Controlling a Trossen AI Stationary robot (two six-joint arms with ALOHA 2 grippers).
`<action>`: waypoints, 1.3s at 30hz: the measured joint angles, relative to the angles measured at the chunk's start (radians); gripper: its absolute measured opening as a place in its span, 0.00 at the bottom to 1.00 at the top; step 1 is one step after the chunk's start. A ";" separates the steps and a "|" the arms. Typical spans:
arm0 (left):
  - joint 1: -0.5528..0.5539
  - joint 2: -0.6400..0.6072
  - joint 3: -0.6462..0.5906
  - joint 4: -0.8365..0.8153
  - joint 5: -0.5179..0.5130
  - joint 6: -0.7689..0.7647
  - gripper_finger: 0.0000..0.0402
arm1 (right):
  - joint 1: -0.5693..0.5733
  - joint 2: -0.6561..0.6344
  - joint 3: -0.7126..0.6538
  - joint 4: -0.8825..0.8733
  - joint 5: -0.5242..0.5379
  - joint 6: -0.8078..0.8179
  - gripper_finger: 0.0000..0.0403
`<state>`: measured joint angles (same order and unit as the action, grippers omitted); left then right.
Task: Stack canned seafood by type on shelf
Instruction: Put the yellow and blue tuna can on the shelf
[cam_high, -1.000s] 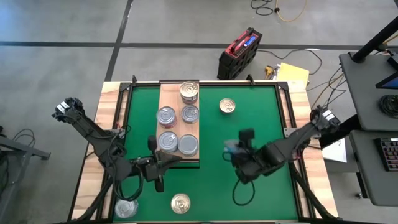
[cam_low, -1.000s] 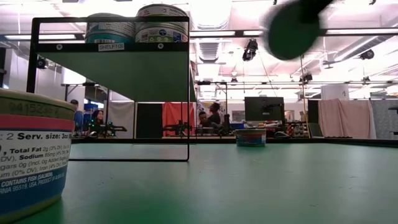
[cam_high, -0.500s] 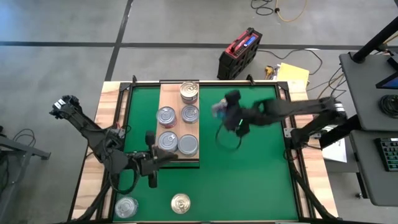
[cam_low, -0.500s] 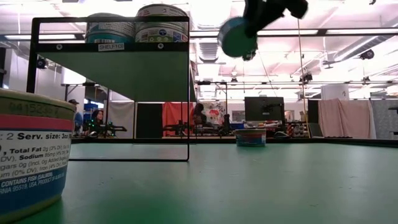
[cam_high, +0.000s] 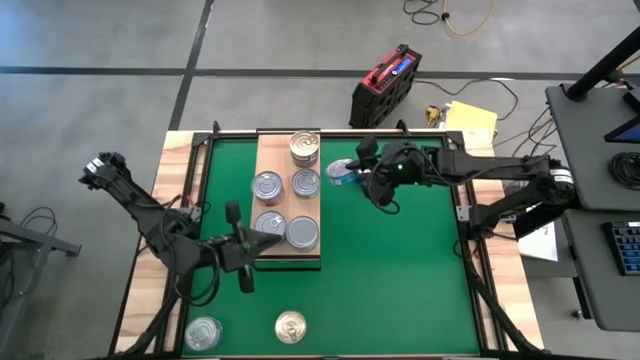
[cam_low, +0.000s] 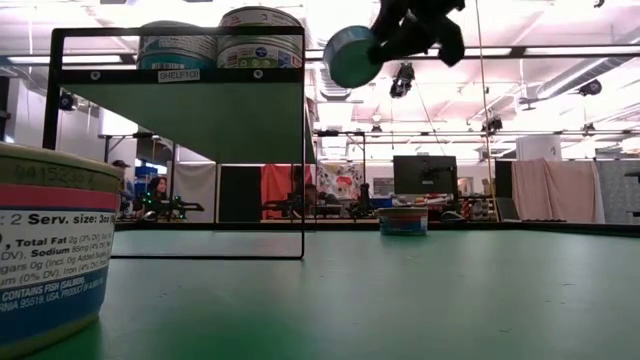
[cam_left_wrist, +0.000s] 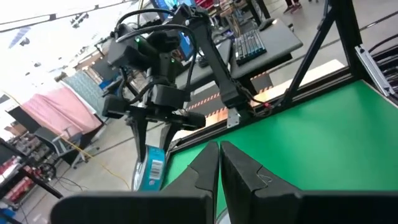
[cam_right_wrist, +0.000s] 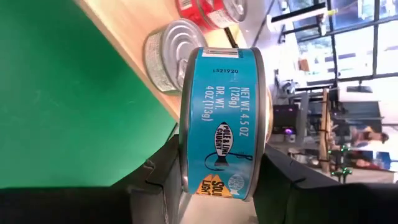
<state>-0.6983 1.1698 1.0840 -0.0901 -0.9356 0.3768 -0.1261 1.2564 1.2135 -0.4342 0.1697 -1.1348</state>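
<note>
The right gripper pinches a round, flat tin by its lid and base, holding it in the air just off the shelf's right edge, at about one o'clock on the green bench. The right wrist view shows what the high view cannot: the tin's blue paper band with printed weight and a fish-hook logo, its bare metal rims pressed between the dark fingers.

The shelf is a pale wooden board with visible grain at eleven o'clock. Five tins sit on it, one with a gold-toned ribbed lid at the far end and four with silver lids in front. From the low view the shelf proves to be raised on a thin black metal frame, tins showing above its top bar.

The left gripper, fingers pressed together and holding nothing, hovers at the shelf's near left corner, around seven o'clock. Two more tins rest on the bench at six o'clock, one gold-lidded, one silver. The low view alone shows a further tin far across the mat.
</note>
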 joint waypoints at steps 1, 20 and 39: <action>0.000 0.003 0.000 -0.001 0.000 -0.006 0.00 | 0.001 -0.001 -0.011 0.008 0.010 -0.003 0.33; 0.000 0.013 0.000 -0.005 -0.001 0.006 0.00 | 0.087 -0.164 -0.400 0.483 0.096 0.009 0.33; 0.000 0.014 0.000 0.000 -0.054 -0.034 0.00 | 0.135 -0.156 -0.570 0.663 0.121 -0.025 0.33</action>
<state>-0.6983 1.1839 1.0840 -0.0898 -0.9894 0.3424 0.0092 1.1000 0.6436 0.2287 0.2905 -1.1594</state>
